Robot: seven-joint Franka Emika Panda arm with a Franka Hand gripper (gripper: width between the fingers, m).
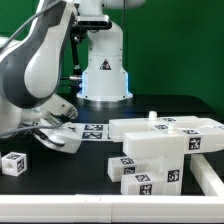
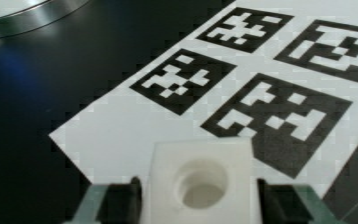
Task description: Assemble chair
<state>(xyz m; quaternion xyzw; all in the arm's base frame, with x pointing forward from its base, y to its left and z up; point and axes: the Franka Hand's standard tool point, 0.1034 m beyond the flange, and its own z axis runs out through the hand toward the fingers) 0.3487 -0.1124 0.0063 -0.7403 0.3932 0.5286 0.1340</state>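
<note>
Here the arm bows low over the marker board, hand straddling a white block, grip impossible to tell.

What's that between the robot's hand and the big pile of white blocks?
The marker board, flat with black-and-white tags, seen in the exterior view.

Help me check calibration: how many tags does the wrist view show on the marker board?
4, clustered two by two on the marker board: first tag and second tag nearer the white part, third tag and fourth tag beyond them. More may lie outside the frame.
</note>
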